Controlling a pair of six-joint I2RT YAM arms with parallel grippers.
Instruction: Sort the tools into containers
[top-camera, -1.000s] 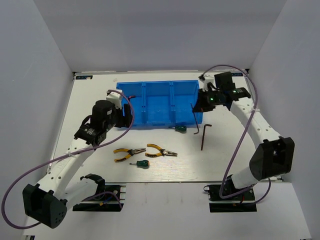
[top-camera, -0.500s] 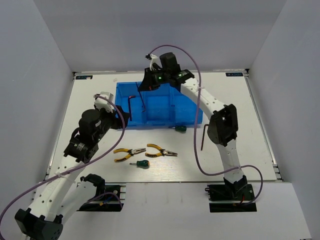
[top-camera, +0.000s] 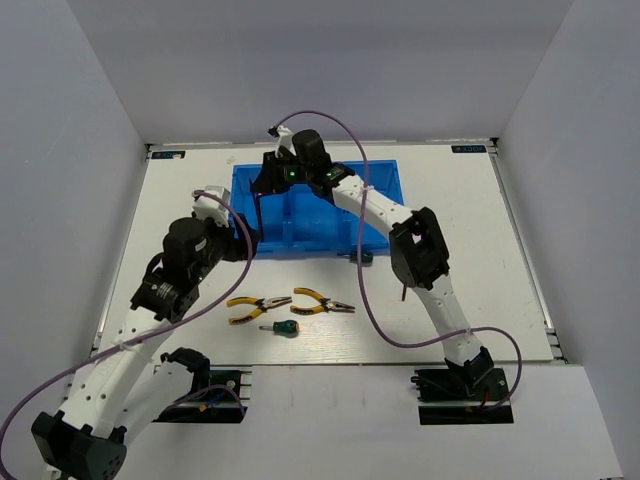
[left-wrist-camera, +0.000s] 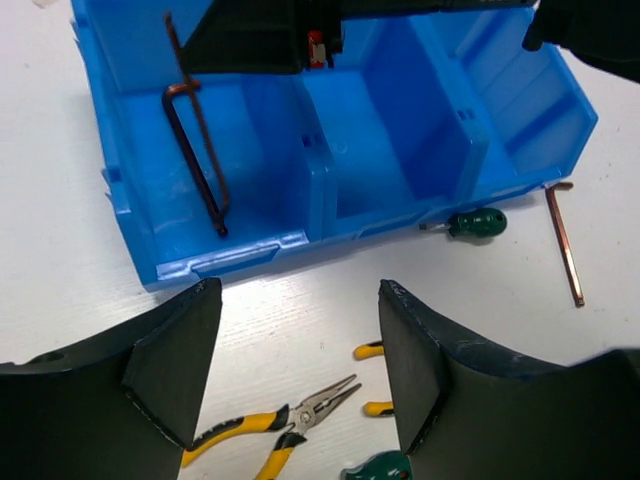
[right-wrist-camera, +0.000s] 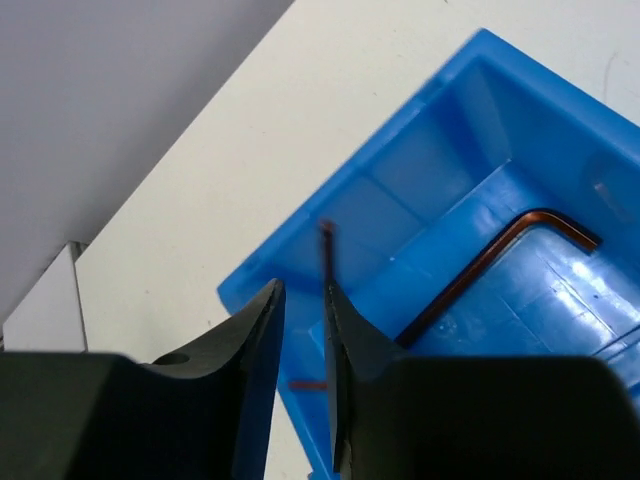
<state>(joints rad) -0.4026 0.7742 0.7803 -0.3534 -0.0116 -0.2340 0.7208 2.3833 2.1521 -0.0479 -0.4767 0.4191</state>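
**A:** What has the right gripper got hold of?

**B:** Nothing is clamped. Its jaws stand a narrow way apart over the end compartment of the blue tray, the one on the robot's left. A thin dark line shows in the gap, close against one finger. That is a hex key, not a reflection in the plastic.

**A:** And the other hex key?

**B:** It is inside that same compartment, below and just ahead of the fingertips. Its long arm reaches toward the tray's front wall, and the bend is at the back end.

**A:** The left gripper?

**B:** Its jaws are spread wide with nothing between them. It hangs over the white table, just short of the tray's front wall.

**A:** What lies around it?

**B:** Directly beneath it is a pair of yellow-handled pliers with the nose slightly parted. The second pliers lie just beside them, mostly hidden from the wrist view by the finger on its right. A green-handled screwdriver is under that same finger. Ahead and to its right, the second screwdriver lies just beside the tray's front wall. Farther right, the third hex key lies on the table outside the tray.
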